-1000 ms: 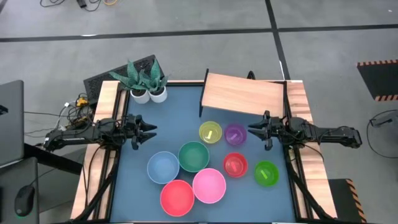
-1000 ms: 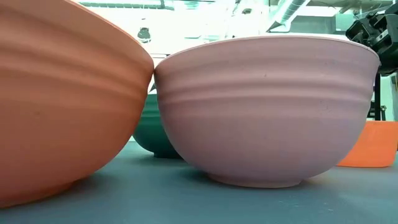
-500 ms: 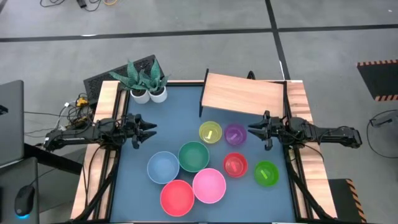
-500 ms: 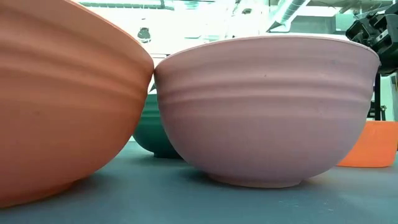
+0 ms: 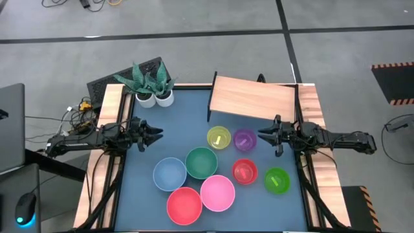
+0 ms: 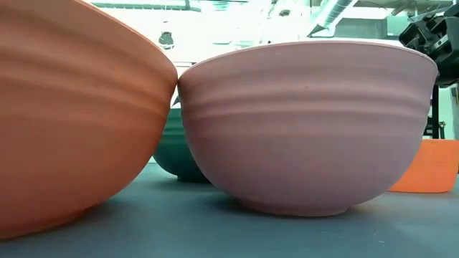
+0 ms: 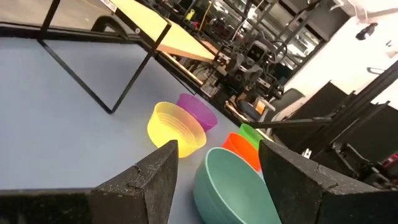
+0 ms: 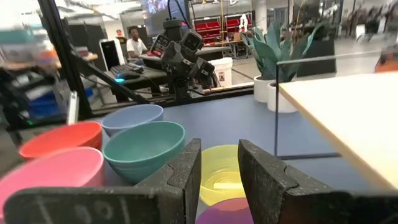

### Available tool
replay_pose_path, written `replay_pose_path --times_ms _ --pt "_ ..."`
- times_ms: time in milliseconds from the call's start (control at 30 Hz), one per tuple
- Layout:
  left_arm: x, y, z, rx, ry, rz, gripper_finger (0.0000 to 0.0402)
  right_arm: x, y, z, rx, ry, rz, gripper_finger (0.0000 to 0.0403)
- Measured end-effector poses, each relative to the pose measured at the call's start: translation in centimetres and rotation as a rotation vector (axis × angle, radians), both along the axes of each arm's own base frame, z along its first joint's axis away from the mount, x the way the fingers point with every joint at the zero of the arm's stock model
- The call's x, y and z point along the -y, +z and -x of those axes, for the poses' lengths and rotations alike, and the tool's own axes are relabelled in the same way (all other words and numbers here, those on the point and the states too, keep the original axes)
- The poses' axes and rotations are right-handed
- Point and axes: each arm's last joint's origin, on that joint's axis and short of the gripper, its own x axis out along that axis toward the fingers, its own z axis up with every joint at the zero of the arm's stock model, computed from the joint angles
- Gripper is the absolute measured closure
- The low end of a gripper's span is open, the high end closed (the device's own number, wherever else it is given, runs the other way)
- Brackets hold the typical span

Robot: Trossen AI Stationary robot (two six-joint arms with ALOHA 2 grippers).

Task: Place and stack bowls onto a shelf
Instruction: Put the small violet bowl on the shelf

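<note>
The bowls all sit on the table, none on the shelf (image 5: 253, 98) yet. The purple bowl (image 5: 244, 139) and yellow bowl (image 5: 219, 138) lie just in front of the shelf — closest to the right gripper (image 5: 264, 135), straight ahead of its fingers. Its jaws stand a little apart, holding nothing. The left gripper (image 5: 155, 134) is farther off, open too — already starting to move.

**Table layout**

The light wood shelf (image 5: 253, 98) stands at the table's (image 5: 181, 116) far edge. Two white-potted plants (image 5: 150, 86) sit left of it. The round plastic bowls (image 5: 217, 168) cluster in front of the shelf, between both arms.
</note>
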Motion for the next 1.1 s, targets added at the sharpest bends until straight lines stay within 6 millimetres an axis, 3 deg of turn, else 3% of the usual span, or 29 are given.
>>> replay_pose_path --times_ms 467,700,967,1100 --pt "-0.7 0.3 0.3 0.043 0.26 0.057 0.0193 0.1 0.1 0.0 0.001 -0.007 0.04 0.0271" --pt "-1.1 0.6 0.5 0.117 0.412 0.147 0.0193 -0.2 0.2 0.0 0.074 0.034 -0.45 0.0271" --pt "-1.1 0.4 0.5 0.097 0.419 0.155 0.0193 -0.2 0.4 0.0 0.113 0.04 -0.727 0.0271" --pt "-1.1 0.4 0.5 0.106 0.418 0.176 0.0193 -0.4 0.4 0.0 0.104 0.093 -0.784 0.0271"
